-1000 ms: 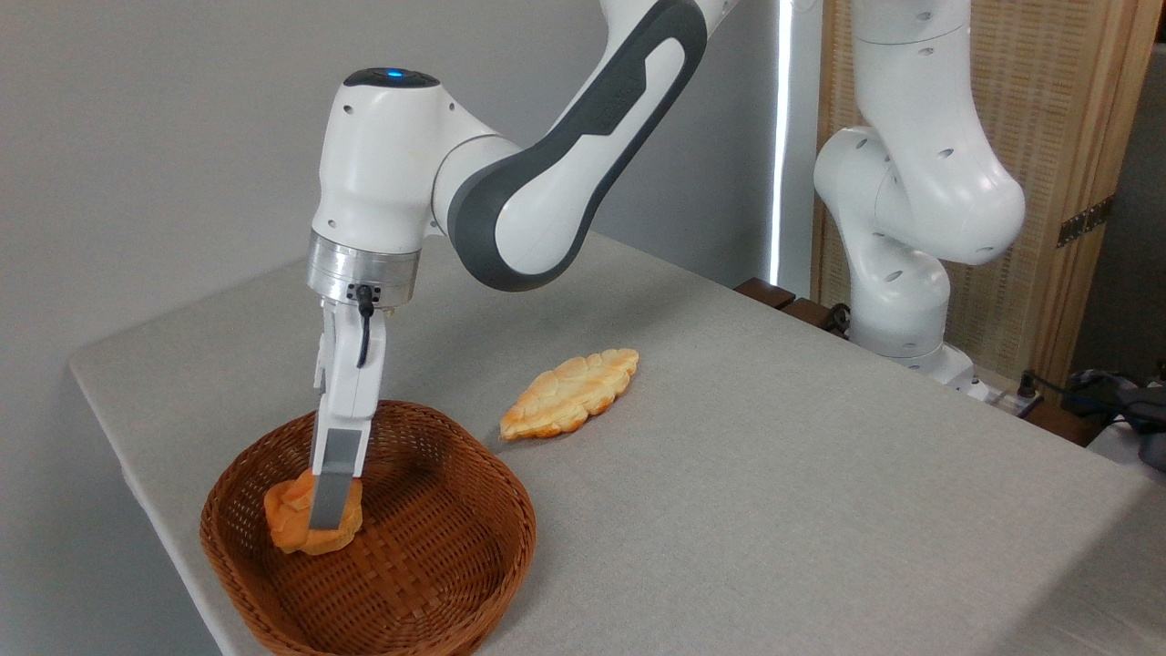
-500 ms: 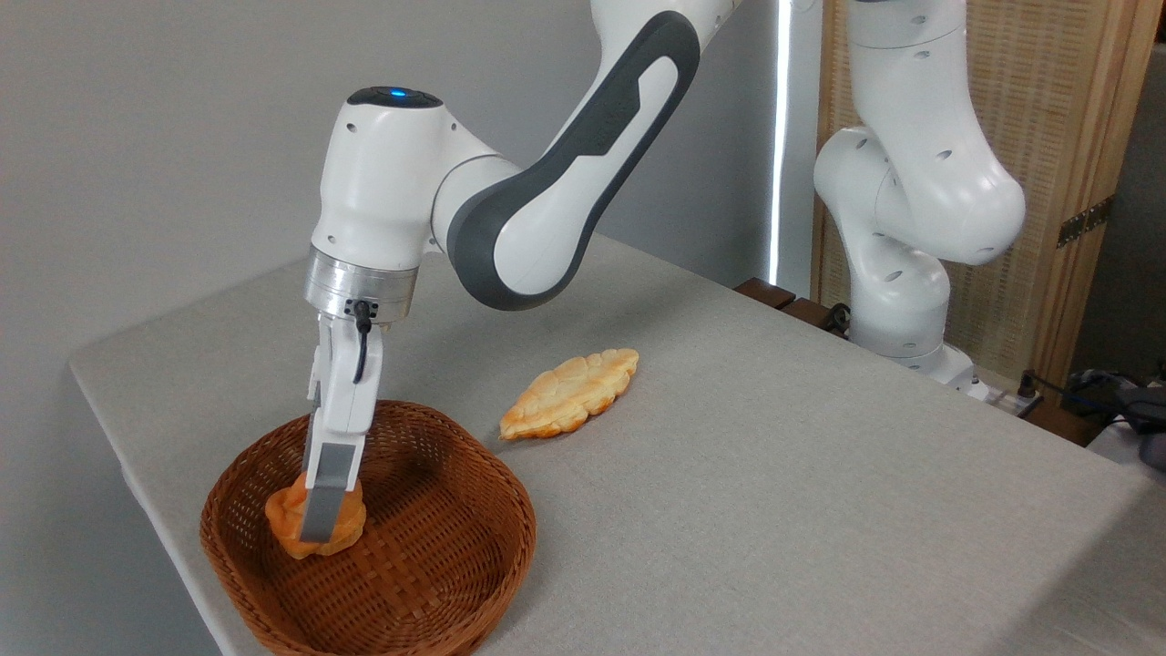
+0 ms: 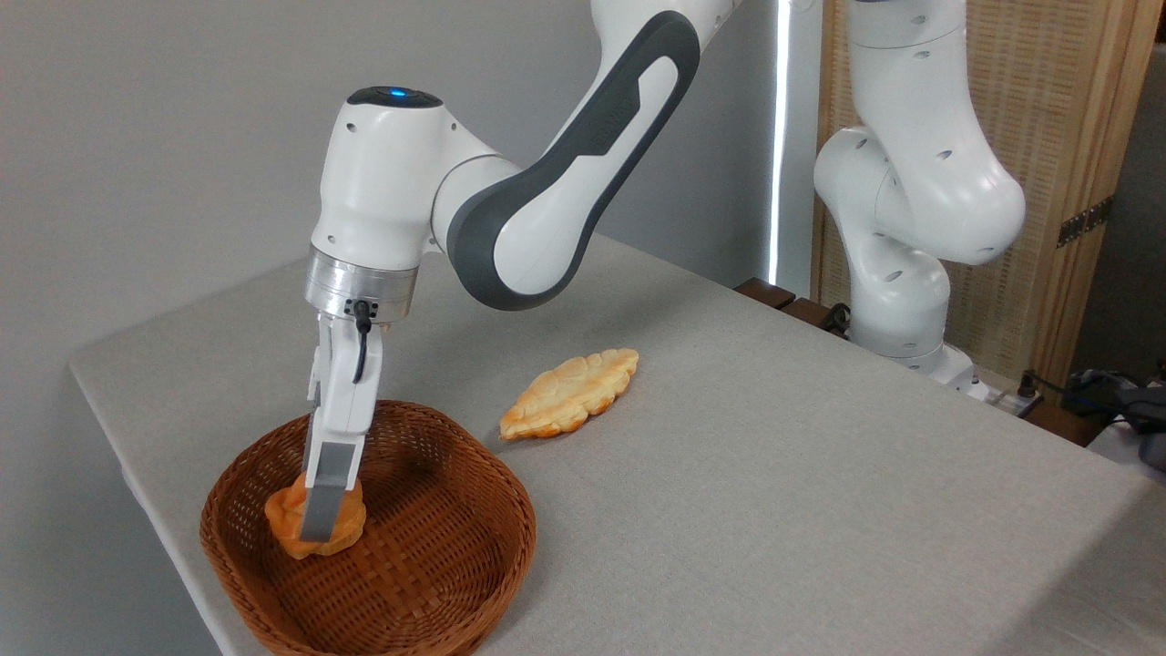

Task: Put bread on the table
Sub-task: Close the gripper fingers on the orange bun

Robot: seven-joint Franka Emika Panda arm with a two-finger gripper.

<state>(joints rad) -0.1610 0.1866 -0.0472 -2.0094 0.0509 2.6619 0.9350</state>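
The bread, a small orange-golden bun, lies in the left part of the brown wicker basket on the grey table. My gripper reaches straight down into the basket and is just starting to close around the bun. The near grey fingertip covers the bun's front, and the far finger is hidden behind it. The bun's underside still seems to rest on the basket floor.
A flat leaf-shaped pale golden pastry lies on the table just right of and behind the basket. The arm's white base stands at the table's far right edge. The basket sits close to the table's front left edge.
Over the last second the gripper shifted slightly left and tilted, but the bun barely moved between the fingers. Nothing has moved in the last half second.
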